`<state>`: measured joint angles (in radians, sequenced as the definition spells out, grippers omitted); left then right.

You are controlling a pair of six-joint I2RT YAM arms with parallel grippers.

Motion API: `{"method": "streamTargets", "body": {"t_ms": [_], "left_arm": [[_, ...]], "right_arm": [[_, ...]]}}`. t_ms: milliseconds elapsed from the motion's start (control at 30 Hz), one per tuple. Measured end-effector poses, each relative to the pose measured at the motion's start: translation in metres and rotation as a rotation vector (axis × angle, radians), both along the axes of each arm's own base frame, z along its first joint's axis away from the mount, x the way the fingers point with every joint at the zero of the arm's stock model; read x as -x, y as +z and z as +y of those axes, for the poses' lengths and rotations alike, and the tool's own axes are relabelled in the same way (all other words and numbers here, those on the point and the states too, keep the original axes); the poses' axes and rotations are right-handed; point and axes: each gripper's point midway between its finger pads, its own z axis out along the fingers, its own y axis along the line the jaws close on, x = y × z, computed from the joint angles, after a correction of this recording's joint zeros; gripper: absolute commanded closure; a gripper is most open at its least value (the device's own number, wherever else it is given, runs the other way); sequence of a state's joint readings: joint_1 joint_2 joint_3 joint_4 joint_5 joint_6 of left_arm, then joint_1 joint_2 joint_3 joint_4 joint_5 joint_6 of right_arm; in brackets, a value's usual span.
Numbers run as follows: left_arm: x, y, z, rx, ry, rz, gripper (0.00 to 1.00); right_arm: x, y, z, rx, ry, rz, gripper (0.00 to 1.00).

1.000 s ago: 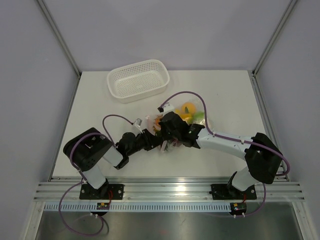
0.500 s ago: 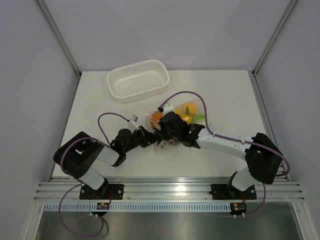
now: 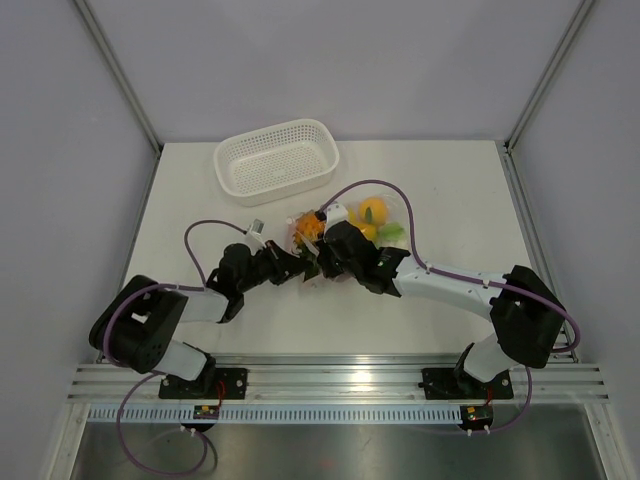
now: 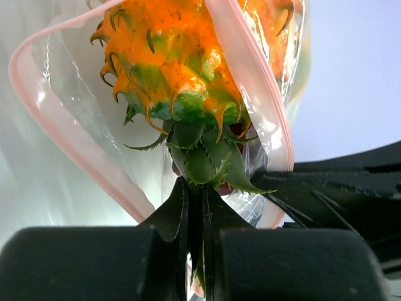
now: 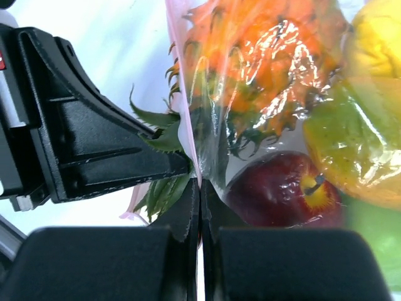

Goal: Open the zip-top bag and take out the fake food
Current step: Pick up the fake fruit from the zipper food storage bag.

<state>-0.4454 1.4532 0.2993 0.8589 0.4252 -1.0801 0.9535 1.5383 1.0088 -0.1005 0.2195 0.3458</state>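
In the top view the two arms meet near the middle of the table (image 3: 450, 200), just in front of the white basket (image 3: 270, 190). The left gripper (image 3: 293, 266) and right gripper (image 3: 322, 252) sit nose to nose at the near end of the zip-top bag (image 3: 360, 222), which lies on the table with its fake food (image 3: 372, 211) showing orange and yellow through the plastic. In the left wrist view the bag's mouth is already open: the pink zip strip (image 4: 263, 88) forms a loop around the pineapple (image 4: 175, 56), and the left gripper (image 4: 195, 200) is pinched shut on the pineapple's green crown, so the fruit sits at the opening but is not yet clear of it. In the right wrist view the right gripper (image 5: 200, 188) is clamped on the bag's edge at the zip strip, holding it against the pull, while the dark red piece (image 5: 276, 188), a yellow piece (image 5: 376, 37) and the pineapple's body lie inside the plastic. By my judgement the opening step is done and the first item is halfway out; every other piece remains to be removed.
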Motion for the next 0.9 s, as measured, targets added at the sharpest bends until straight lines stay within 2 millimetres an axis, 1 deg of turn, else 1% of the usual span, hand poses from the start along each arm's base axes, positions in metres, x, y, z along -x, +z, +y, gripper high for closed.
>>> {"method": "streamTargets", "body": {"t_ms": [67, 267, 367, 467, 600, 700, 900], "left_arm": [[-0.004, 0.002, 0.0, -0.005, 0.011, 0.0, 1.0], [-0.011, -0.002, 0.002, -0.024, 0.043, 0.016, 1.0], [-0.017, -0.002, -0.001, -0.026, 0.044, 0.025, 1.0], [-0.025, 0.001, -0.003, -0.033, 0.051, 0.037, 1.0], [-0.034, 0.005, -0.003, -0.048, 0.068, 0.064, 1.0], [-0.038, 0.01, 0.0, -0.055, 0.078, 0.078, 1.0], [-0.043, 0.019, 0.016, -0.033, 0.092, 0.094, 1.0]], "right_arm": [[0.0, 0.002, 0.003, -0.012, 0.011, 0.0, 1.0], [0.005, 0.006, 0.012, -0.036, 0.064, -0.008, 1.0], [0.008, 0.005, 0.018, -0.019, 0.084, -0.015, 1.0], [0.009, -0.003, 0.025, 0.02, 0.096, -0.019, 1.0], [0.007, -0.014, 0.021, 0.068, 0.082, -0.012, 1.0], [0.002, -0.013, 0.017, 0.085, 0.051, -0.028, 1.0], [-0.003, -0.011, 0.013, 0.094, 0.021, -0.043, 1.0]]}}
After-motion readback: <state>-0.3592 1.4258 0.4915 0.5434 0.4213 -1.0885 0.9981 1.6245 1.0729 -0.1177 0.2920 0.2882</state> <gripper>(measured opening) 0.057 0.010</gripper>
